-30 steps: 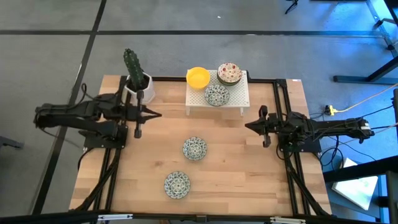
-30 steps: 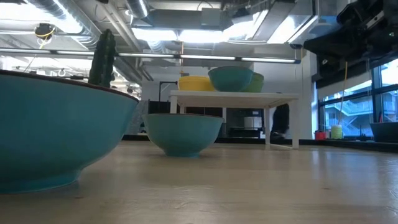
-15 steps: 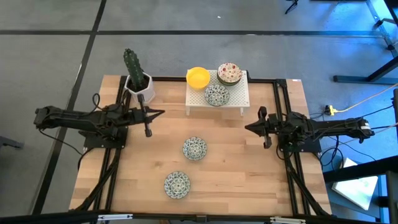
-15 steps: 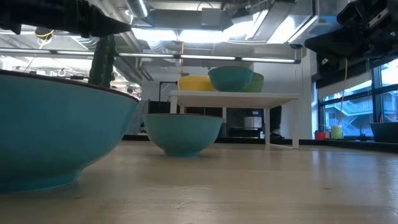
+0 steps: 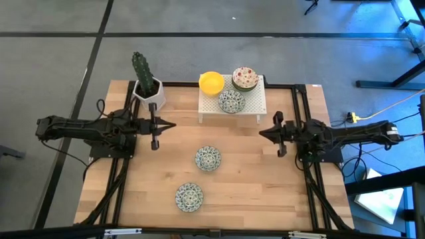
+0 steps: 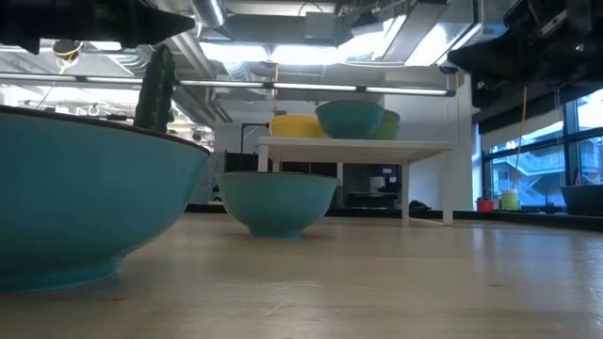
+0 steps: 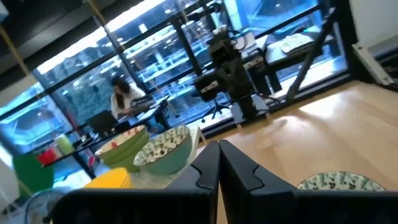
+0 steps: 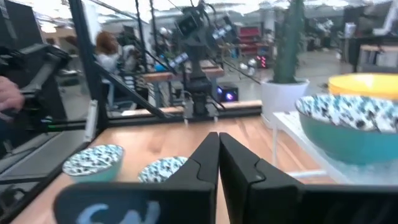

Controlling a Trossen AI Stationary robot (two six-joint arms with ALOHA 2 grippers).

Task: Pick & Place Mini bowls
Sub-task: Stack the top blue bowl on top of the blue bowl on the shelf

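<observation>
- Bowls sit in two groups: two with a blue-green pattern on the bare wooden surface (image 5: 265, 186), and the others on a small white shelf (image 5: 255, 109) at its far edge.
- Left hand (image 5: 154, 126) hangs above the surface just in front of the cactus pot (image 5: 149, 93); its fingers are pressed together and grip nothing.
- Front patterned bowl (image 5: 189, 197) lies near the close edge, and the middle patterned bowl (image 5: 208, 158) sits a little farther in, between the two arms.
- On the shelf, the yellow bowl (image 5: 211, 82) stands at the left end, a third patterned bowl (image 5: 231, 101) at the front, and a floral bowl (image 5: 245, 78) behind it at the back.
- Right hand (image 5: 279, 134) waits above the surface just right of the shelf, fingers closed and empty.
- From above, the painted insides of the bowls show; the level view gives their plain teal, yellow and green outsides (image 6: 85, 202) and the shelf's legs.
- Left wrist view shows the closed fingers (image 7: 217, 165), the other arm, and a person seated in front of the windows.
- Right wrist view shows both floor-level bowls (image 8: 93, 160) side by side, and a person's head in the room behind.
- No brand, label or writing can be read; a pale mark on the right hand's body is too blurred to make out.
</observation>
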